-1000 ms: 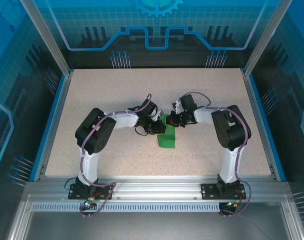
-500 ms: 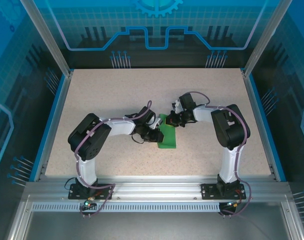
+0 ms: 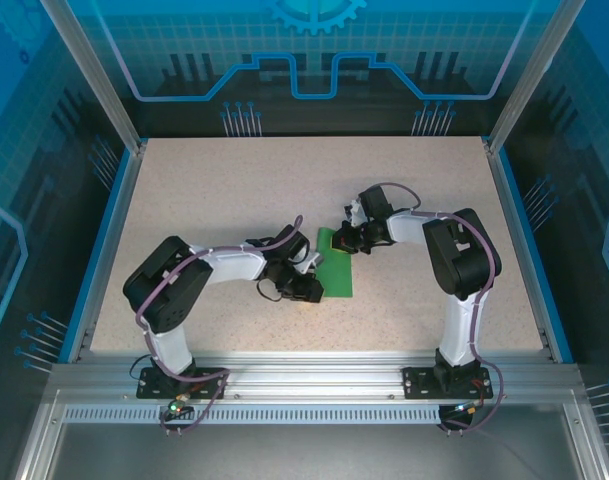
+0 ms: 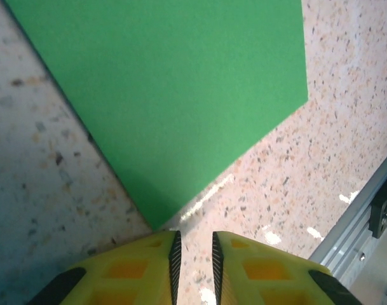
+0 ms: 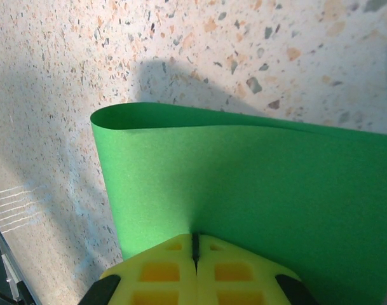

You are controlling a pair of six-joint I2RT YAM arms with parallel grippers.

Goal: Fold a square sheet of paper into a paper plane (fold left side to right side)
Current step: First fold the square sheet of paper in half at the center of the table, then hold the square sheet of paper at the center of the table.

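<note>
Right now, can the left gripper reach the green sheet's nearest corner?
Probably yes: the left gripper sits just short of a corner of the green paper sheet, jaws slightly apart, with only bare tabletop between.

Top cam: fixed, high behind the arm bases (image 3: 179, 378), tilted down over the whole bench (image 3: 204, 200). Left wrist cam: very close, looking past the left fingers (image 4: 133, 273) down at a corner of the green sheet (image 4: 180, 95). Right wrist cam: just as close, past the right fingers (image 5: 158, 270) onto its curled edge. All three share sheet and bench.
</note>
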